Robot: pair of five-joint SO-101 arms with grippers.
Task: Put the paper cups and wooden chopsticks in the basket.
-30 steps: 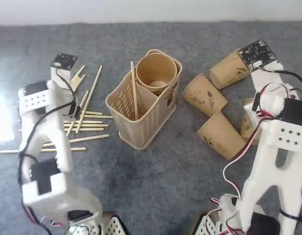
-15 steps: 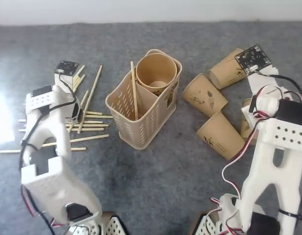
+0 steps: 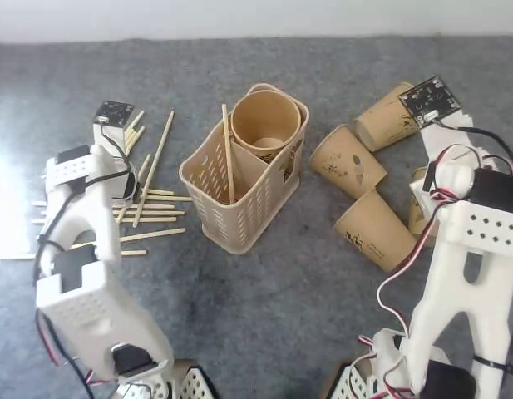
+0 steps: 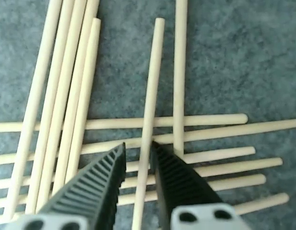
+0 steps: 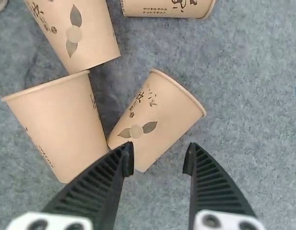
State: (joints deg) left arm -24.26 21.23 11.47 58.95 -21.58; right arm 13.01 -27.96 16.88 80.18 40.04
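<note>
A beige slotted basket [image 3: 239,195] stands mid-table with a paper cup [image 3: 265,121] and one upright chopstick [image 3: 229,154] inside. Several wooden chopsticks [image 3: 152,204] lie scattered to its left under the left arm [image 3: 77,170]. My left gripper [image 4: 138,146] is low over that pile, open narrowly, with one chopstick [image 4: 152,81] running between its fingers. Several paper cups [image 3: 347,162] lie on their sides to the basket's right. My right gripper [image 5: 159,155] hangs open just short of one lying cup [image 5: 155,120], touching nothing.
Grey carpet covers the table. In the right wrist view, other cups [image 5: 61,129] [image 5: 78,33] lie close against the one in front of the fingers. In the left wrist view, crossed chopsticks [image 4: 210,167] lie under the straddled one.
The left arm has dropped lower over the chopstick pile and shifted slightly toward the near side. The right arm's wrist has moved a little lower.
</note>
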